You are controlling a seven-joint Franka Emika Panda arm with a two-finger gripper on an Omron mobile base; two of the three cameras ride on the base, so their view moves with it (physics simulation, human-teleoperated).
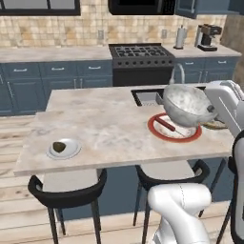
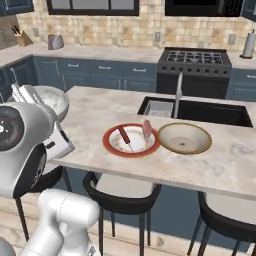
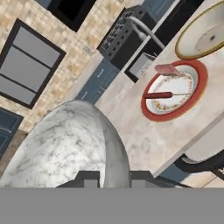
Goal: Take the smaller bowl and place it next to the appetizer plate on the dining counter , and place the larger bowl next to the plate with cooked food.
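Note:
My gripper is shut on the rim of the smaller bowl, a deep grey-white marbled one. It hangs tilted in the air above the dining counter, to the left of the plate with cooked food. That red-rimmed plate bears a sausage and a pinkish meat piece. Just right of the plate sits the larger bowl, wide, cream inside, brown-rimmed. The appetizer plate, small and pale with one dark morsel, lies near the counter's front left corner. In the right base view the smaller bowl shows behind the arm.
A sink with a tall faucet is set into the counter behind the plate. Black stools stand along the counter's near side. A stove and blue cabinets line the back wall.

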